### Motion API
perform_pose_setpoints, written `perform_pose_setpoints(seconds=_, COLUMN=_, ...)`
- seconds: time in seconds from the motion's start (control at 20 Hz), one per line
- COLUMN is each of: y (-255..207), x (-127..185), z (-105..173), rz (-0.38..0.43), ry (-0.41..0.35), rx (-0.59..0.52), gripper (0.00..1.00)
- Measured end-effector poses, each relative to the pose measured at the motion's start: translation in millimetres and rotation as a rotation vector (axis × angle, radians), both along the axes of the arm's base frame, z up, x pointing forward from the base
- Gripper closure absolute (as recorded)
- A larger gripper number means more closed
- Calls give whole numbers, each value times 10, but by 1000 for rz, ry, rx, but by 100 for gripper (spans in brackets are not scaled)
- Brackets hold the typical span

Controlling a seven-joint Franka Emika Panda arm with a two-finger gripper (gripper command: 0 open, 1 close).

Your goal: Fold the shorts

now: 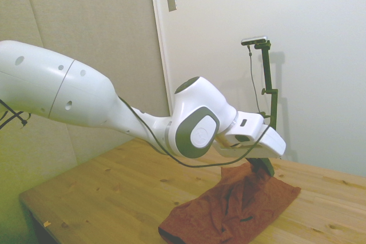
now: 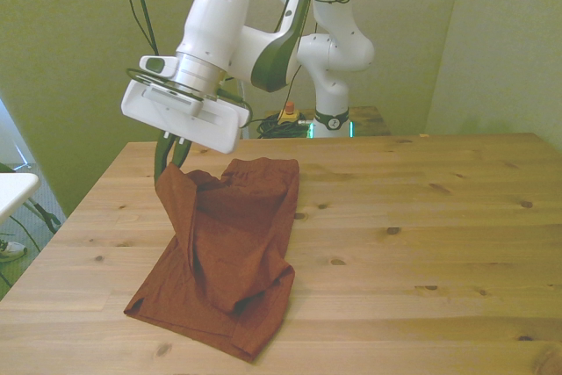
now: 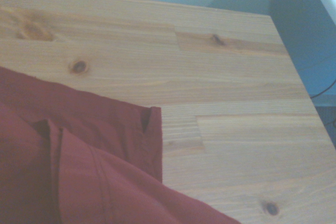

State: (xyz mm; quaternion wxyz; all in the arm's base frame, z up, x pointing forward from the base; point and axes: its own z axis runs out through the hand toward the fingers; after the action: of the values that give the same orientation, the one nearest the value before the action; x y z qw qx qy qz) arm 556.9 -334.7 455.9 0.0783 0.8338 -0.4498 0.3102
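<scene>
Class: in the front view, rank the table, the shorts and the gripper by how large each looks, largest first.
1. Table: spans nearly the whole width.
2. Shorts.
3. Gripper: only its dark fingertips show, pinching a lifted corner of the shorts.

Its nearness to the camera does not change this ranking.

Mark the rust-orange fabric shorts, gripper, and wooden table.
rust-orange fabric shorts (image 2: 233, 243): front view, middle of the draped cloth.
gripper (image 2: 173, 154): front view, between fingertips, at the lifted corner.
wooden table (image 2: 421, 217): front view, bare top.
</scene>
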Motion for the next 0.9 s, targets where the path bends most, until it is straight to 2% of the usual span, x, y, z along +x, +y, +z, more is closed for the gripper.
perform_pose_setpoints(seconds=0.05, y=-103, x=-4, z=16, rz=-8, ry=2, rx=19, gripper=0)
perform_pose_setpoints(seconds=0.35, y=-526, x=41, z=-20, rz=-43, ry=-1, rx=86, gripper=0)
perform_pose_setpoints(seconds=0.9, y=-686, x=-39, z=90, rz=-60, ry=-2, rx=112, gripper=0)
